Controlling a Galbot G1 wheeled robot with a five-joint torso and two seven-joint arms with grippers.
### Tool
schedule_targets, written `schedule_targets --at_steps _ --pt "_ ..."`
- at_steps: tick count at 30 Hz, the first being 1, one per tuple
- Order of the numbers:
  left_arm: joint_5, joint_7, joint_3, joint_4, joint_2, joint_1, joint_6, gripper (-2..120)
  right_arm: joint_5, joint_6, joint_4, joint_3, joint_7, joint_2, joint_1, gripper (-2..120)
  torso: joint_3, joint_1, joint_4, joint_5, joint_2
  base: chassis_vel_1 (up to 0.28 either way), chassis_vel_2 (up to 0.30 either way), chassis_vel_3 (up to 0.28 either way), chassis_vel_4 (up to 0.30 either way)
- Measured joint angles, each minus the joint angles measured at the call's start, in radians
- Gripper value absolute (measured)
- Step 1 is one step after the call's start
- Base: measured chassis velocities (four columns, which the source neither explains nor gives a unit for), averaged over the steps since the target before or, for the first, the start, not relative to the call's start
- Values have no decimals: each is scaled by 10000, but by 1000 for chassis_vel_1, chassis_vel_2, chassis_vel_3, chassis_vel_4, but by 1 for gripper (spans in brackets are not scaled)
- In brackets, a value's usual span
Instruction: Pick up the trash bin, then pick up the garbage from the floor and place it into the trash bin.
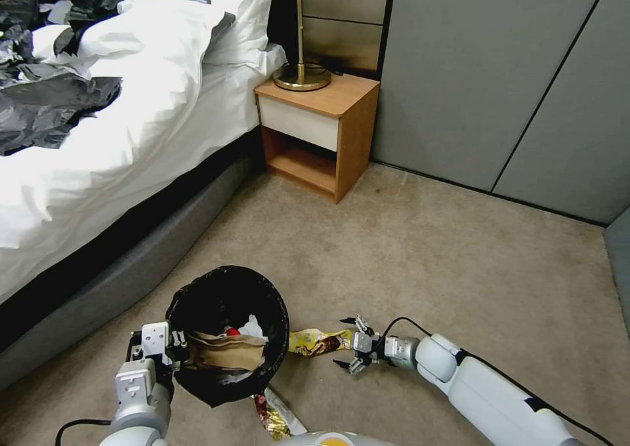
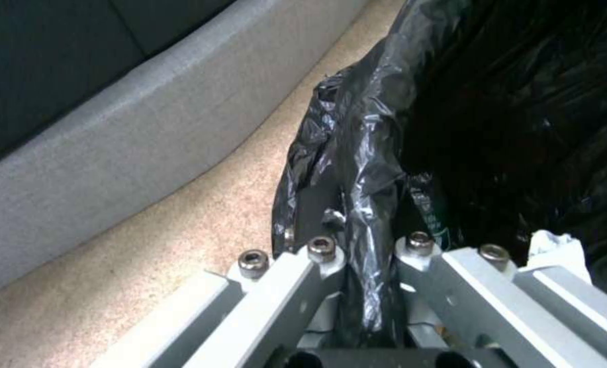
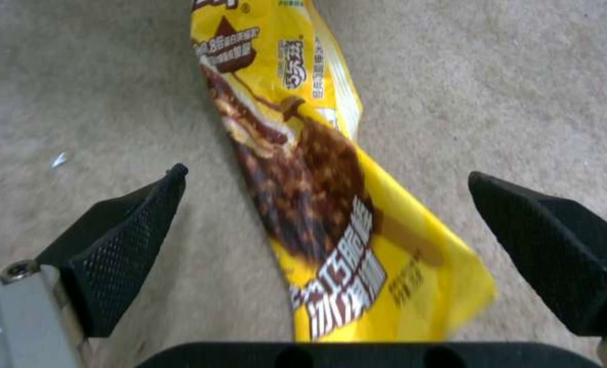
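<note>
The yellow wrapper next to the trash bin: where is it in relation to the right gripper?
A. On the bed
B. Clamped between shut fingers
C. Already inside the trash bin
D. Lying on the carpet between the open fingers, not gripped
D: in the right wrist view the yellow wrapper lies flat on the carpet between the spread fingers of the right gripper, and neither finger touches it.

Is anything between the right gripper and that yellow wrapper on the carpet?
Nothing visible. The right gripper is open with the yellow wrapper lying flat on bare carpet between its fingers. The trash bin, held by the left gripper, sits just beside it.
</note>
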Motion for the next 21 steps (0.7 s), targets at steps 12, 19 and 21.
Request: schedule_targets --at_steps 12,19,21 --pt "58 -2 21 -98 -49 203 -156 0 -66 115 -354 -5 -12 291 265 100 0 0 0 -1 0 0 0 0 0" --pt "55 0 5 -135 -45 229 -186 0 -51 181 -434 19 -5 353 44 81 -1 0 0 0 0 0 0 0 0" --pt "49 3 -3 -140 -37 226 -191 0 -43 183 -419 38 14 349 -67 71 -1 0 -2 -1 0 0 0 0 0"
